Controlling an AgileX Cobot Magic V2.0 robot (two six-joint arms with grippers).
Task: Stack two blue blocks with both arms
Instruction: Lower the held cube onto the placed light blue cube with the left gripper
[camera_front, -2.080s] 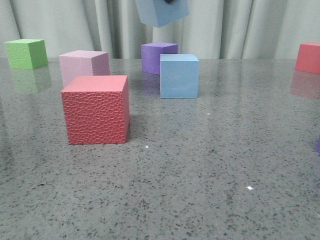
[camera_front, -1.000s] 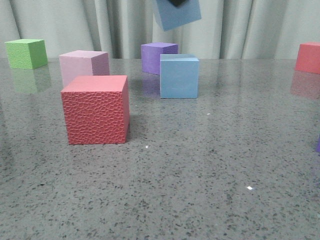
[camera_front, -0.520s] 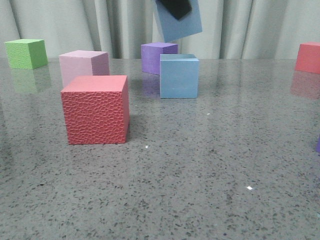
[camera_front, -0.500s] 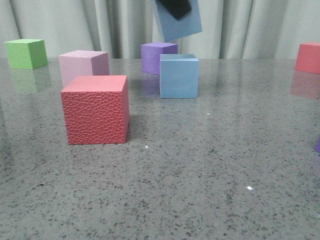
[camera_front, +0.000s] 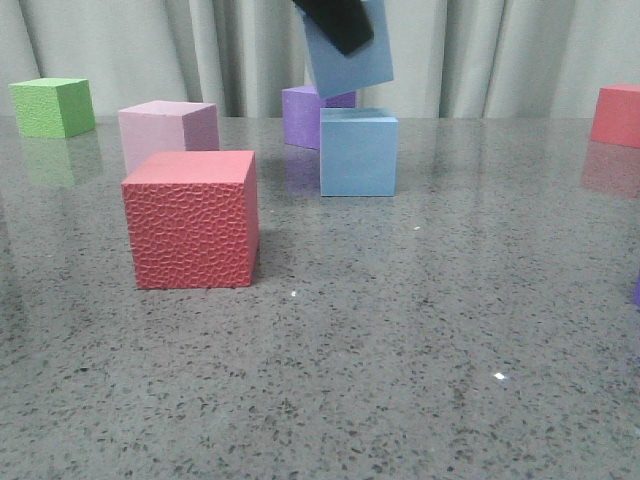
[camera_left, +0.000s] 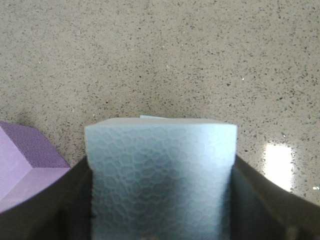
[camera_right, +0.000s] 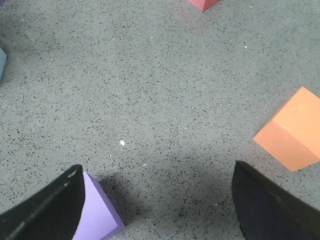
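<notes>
On the tabletop (camera_front: 420, 330) one blue block (camera_front: 358, 152) rests in front of the purple cube (camera_front: 300, 108). The other block (camera_front: 355, 58) has come down over the last two seconds and now hangs tilted just above it, clamped in the left tool (camera_left: 160, 200). It probably needs levelling before release. The right tool (camera_right: 155, 205) is spread wide, holding nothing, well apart.

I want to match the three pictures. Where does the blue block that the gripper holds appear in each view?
Front view: the held blue block hangs tilted at top centre, just above the resting blue block.
Left wrist view: it fills the lower middle, between the left gripper's fingers.
Right wrist view: not in it.
Shared landmark: the purple cube beside it.
</notes>
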